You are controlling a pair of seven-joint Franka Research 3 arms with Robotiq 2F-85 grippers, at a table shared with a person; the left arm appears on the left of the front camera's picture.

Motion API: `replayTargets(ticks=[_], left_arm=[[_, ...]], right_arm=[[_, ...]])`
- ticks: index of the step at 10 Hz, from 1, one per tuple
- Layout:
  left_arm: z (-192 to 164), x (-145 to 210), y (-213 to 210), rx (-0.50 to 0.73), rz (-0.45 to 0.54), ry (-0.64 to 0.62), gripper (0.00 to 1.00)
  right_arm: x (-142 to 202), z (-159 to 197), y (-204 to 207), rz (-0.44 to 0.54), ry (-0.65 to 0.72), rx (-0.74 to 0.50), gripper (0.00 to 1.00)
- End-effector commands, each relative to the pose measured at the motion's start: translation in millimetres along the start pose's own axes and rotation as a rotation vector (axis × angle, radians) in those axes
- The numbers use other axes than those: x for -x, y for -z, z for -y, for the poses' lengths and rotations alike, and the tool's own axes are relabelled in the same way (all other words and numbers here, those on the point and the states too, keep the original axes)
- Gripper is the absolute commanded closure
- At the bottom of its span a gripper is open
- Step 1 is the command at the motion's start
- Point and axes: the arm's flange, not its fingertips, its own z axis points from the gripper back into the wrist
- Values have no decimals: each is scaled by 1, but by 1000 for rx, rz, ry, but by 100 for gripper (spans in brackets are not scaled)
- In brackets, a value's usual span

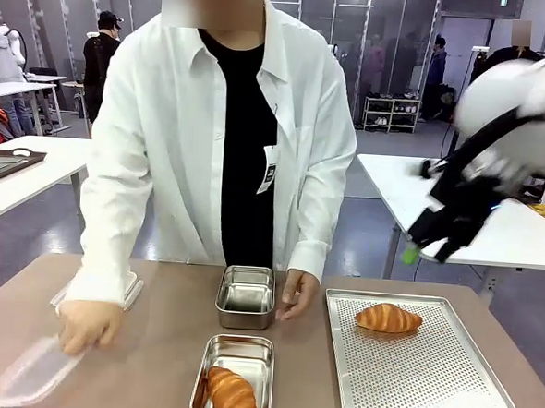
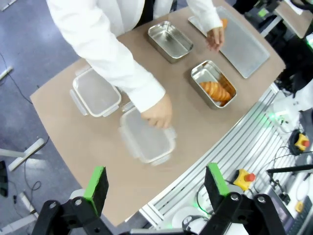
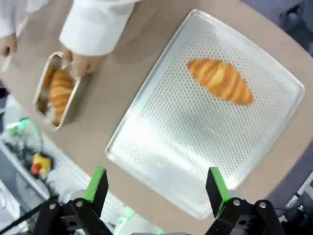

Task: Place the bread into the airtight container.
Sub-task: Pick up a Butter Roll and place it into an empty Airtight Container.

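right fingers (image 3: 98, 190) spread, empty, croissant (image 3: 221, 81) on tray (image 3: 176, 147) well beyond them, left fingers (image 2: 96, 188) parted

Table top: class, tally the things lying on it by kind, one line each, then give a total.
Croissants: 2
Steel containers: 2
Clear plastic lids: 2
Perforated tray: 1
Total: 7

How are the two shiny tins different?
The near tin holds a croissant; the far tin is empty. The far tin sits beside the person's hand; the near tin sits closer to the robot's edge of the table. Both are shiny metal, rectangular with rounded corners, and have no lid on.
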Motion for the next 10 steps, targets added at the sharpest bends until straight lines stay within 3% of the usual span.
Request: replayTargets(ticks=[1,3,5,9,10], left_arm=[[0,-1,-2,6,-1,18,0],[0,-1,-2,6,-1,18,0],[0,-1,-2,6,-1,18,0],[0,-1,-2,6,-1,18,0],[0,-1,-2,6,-1,18,0]], right_arm=[[76,27,-103,19,29,-35,0],[155,36,-177,112,60,-43,0],[213,24,-206,190,56,-13,0],[240,0,-189,187,122,68,0],[241,13,-218,192,78,20,0]])
